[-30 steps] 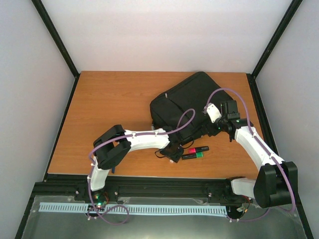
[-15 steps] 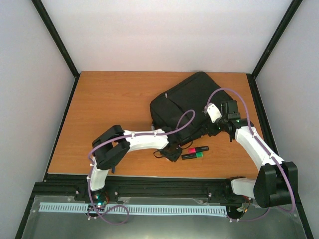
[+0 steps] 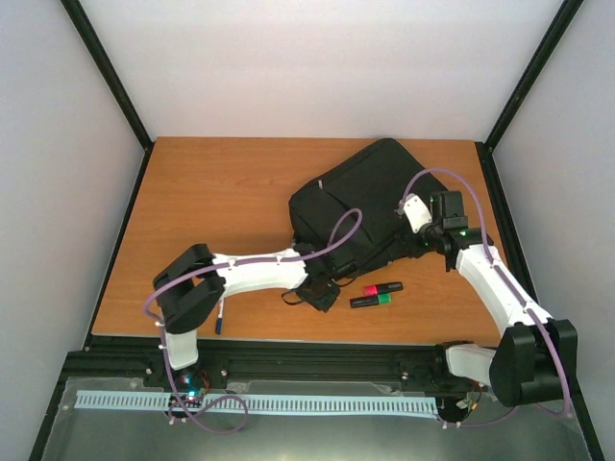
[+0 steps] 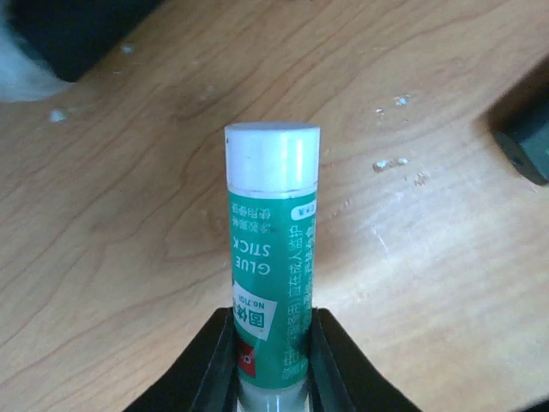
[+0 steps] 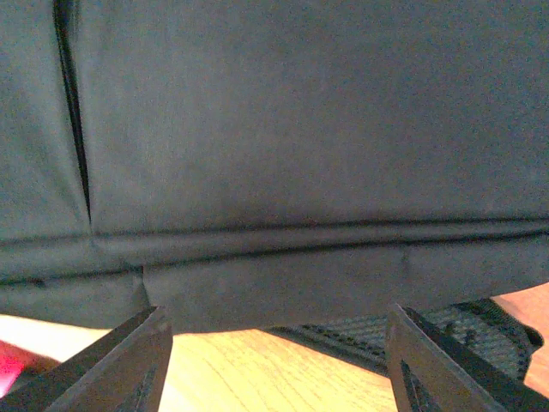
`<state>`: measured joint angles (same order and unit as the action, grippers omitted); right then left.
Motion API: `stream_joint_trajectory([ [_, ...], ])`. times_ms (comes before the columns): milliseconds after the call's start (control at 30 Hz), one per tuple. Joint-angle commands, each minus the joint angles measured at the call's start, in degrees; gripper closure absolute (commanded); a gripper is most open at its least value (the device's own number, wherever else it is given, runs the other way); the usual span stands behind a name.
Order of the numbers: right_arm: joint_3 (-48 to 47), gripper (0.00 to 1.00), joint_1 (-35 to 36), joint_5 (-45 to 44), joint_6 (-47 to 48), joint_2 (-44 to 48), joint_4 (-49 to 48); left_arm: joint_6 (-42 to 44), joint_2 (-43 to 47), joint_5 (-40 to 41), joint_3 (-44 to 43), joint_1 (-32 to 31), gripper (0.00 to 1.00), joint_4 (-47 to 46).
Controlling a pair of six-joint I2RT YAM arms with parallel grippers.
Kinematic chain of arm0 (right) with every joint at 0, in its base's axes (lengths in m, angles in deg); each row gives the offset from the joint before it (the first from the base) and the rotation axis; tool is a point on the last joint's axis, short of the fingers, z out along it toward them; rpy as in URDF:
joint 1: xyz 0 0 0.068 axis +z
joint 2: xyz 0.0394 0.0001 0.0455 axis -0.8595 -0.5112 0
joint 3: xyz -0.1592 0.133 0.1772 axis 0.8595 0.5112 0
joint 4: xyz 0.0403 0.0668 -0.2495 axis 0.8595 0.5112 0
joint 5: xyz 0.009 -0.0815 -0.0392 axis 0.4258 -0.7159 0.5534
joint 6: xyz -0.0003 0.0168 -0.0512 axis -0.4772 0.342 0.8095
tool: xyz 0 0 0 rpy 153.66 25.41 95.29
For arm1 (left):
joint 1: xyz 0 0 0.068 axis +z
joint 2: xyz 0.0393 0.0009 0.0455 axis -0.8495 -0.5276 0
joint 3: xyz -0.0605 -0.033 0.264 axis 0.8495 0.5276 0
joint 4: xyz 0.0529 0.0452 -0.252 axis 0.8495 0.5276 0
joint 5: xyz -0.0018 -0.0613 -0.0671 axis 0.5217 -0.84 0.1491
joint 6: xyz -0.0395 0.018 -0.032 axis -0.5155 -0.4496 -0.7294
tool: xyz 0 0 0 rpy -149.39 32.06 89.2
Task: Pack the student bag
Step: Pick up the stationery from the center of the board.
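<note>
Presently, a green-labelled glue stick (image 4: 270,283) with a white cap is clamped between the fingers (image 4: 213,365) of the left gripper (image 4: 273,382), its capped end pointing away from the wrist over the wooden table (image 4: 429,257); whether it touches the wood cannot be told. In the top view this gripper is seen low over the table, close to the near-left corner of the student bag (image 3: 370,197), which is laid flat and slantwise on the far right part of the tabletop. A pink marker (image 3: 382,288) and a green marker (image 3: 372,301) are laid side by side on the wood just in front of the bag, to the right of the left gripper. The right gripper (image 5: 274,369) is held at the bag's right-hand edge with its fingers (image 5: 129,360) spread well apart and nothing gripped between them; its wrist view is largely filled by the bag's black fabric, crossed by a seam. A thin pen (image 3: 219,317) is seen beside the left arm's elbow, near the table's front edge.
</note>
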<state>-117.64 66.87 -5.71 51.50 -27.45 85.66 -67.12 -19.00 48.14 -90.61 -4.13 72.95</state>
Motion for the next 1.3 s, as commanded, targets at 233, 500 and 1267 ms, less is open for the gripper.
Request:
stream_joint_trajectory([
  [233, -14.3, 0.44, 5.2, 3.6, -2.5, -7.9, 4.9, 2.0, 15.3, -7.3, 5.9, 6.2, 0.99, -7.7],
  [500, -24.1, 0.44, 14.2, -1.6, -0.4, -19.5, 6.5, -3.8, 19.2, -13.9, 5.9, 10.9, 0.99, -18.6],
  [1267, -36.4, 0.56, 17.5, -9.0, -5.6, -35.1, 8.4, -8.3, 20.5, -11.2, 9.9, 12.1, 0.99, -23.0],
])
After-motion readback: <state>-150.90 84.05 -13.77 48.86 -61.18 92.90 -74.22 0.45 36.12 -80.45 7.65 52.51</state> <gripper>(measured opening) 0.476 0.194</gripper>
